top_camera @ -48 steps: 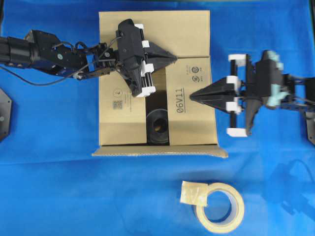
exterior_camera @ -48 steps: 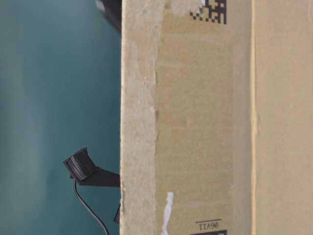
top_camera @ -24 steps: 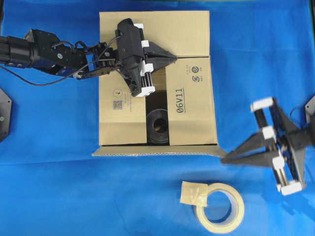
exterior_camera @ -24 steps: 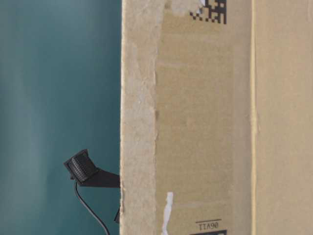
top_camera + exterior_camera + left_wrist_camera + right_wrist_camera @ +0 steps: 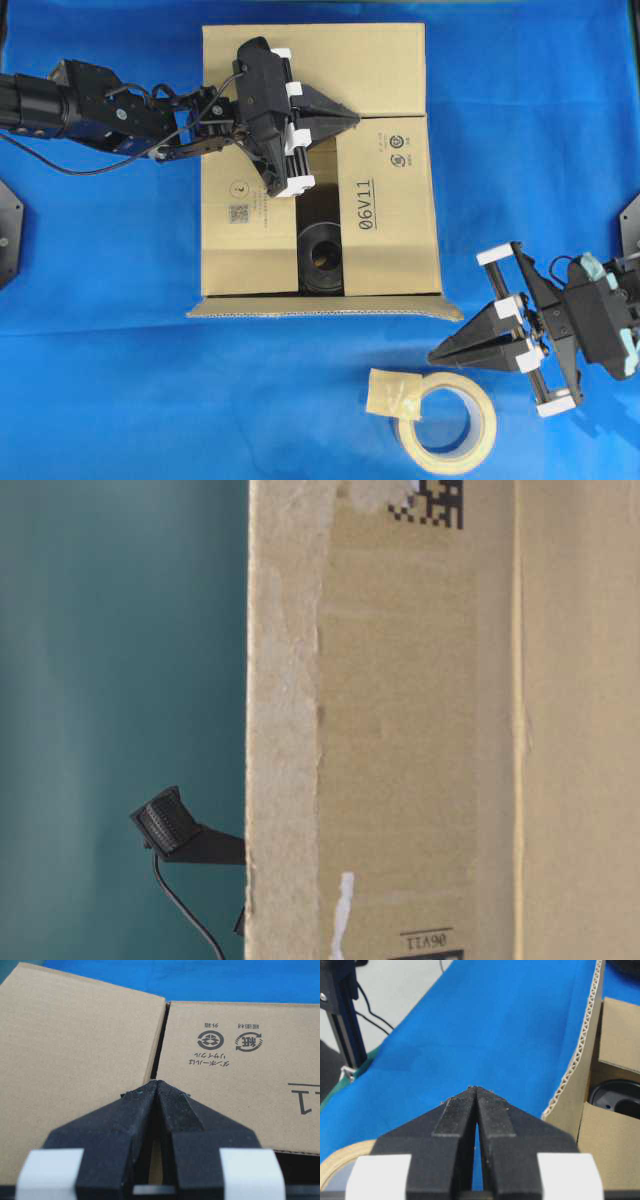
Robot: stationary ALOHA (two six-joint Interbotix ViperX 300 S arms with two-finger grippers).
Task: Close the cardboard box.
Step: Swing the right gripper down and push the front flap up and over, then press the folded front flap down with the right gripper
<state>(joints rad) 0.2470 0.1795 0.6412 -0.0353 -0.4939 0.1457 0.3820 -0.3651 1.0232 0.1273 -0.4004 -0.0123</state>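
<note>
Right pincer (image 5: 436, 357) withdrew from cardboard box (image 5: 390, 210), long axis left-right.

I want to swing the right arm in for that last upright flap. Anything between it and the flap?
Nothing visible: only bare blue cloth separates the right gripper from the upright flap. The tape roll sits beside that path.

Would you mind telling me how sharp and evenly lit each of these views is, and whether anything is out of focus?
Overhead: evenly lit and sharp, the cardboard box print legible, soft shadows on the blue cloth. Table-level: the carton wall fills the frame, the background a blurred teal. Left wrist: the left gripper is soft, the flap print crisp. Right wrist: the right gripper is slightly soft, the far corner hazy.
</note>
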